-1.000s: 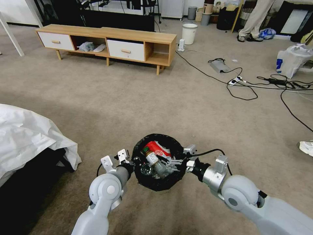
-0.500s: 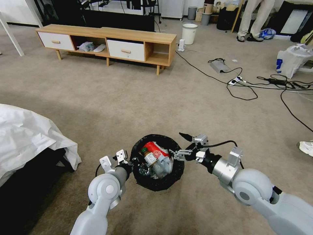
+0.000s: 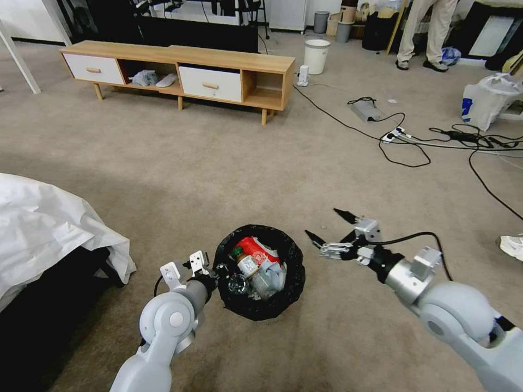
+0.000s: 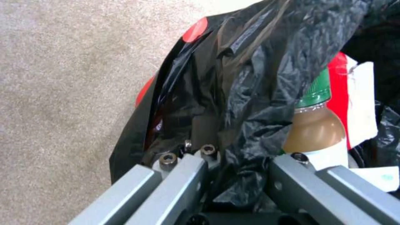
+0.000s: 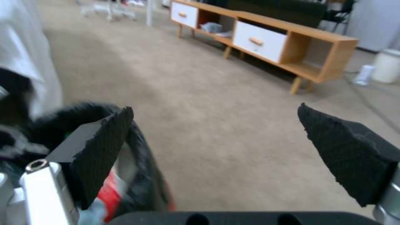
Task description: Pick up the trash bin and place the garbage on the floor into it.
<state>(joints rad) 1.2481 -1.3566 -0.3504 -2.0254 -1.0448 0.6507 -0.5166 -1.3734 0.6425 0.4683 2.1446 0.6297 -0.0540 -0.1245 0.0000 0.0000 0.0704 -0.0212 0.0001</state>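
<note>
- Left gripper (image 3: pixel 218 270): clamped on near-left rim of the trash bin (image 3: pixel 291 267), liner pinched between jaws; grip at the lip judged to steady the bin and keep its mouth upward.
- Right gripper (image 3: pixel 330 228): spread wide, empty, poised above the floor (image 3: pixel 229 179) just right of bin, clear of rim.
- Trash bin: near centre, between both arms; crinkled glossy black liner, red showing beneath.
- The garbage (image 3: pixel 256 260): inside bin — green-capped bottle with brown liquid, red wrapper, whitish tissue.
- Carpet around the bin: no loose litter seen; collection judged largely complete.
- Far: wooden cabinet (image 3: pixel 272 65), black cables (image 3: pixel 406 160).
</note>
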